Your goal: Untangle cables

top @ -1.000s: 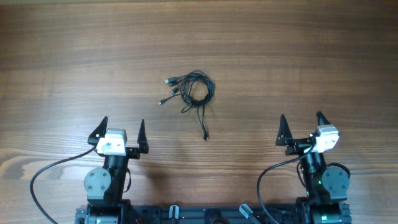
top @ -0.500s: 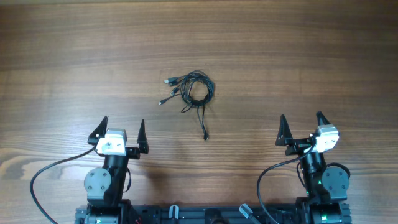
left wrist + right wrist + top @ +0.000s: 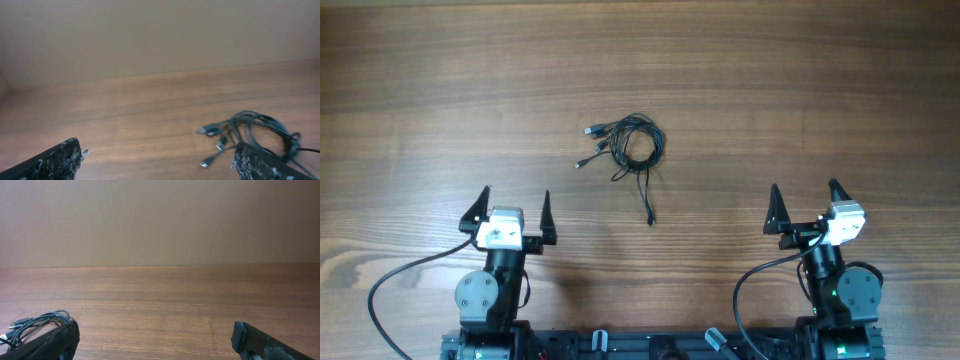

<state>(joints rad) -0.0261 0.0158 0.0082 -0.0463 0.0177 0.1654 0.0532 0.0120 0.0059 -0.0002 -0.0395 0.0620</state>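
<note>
The cables (image 3: 632, 148) lie as one small tangled black coil on the wooden table, with silvery plug ends sticking out to its left and one tail running down toward the front. My left gripper (image 3: 515, 205) stands open near the front left, well short of the coil. My right gripper (image 3: 804, 196) stands open at the front right, nothing between its fingers. In the left wrist view the cables (image 3: 250, 131) sit ahead and to the right, partly behind the right finger. In the right wrist view the cables (image 3: 35, 324) peek out at the far left.
The wooden table (image 3: 820, 80) stretches bare around the coil. Thick black arm cables (image 3: 400, 275) loop by both bases at the front edge. A plain beige wall (image 3: 160, 220) rises behind the table's far edge.
The left gripper has shifted very slightly; the cables and the right arm have not moved.
</note>
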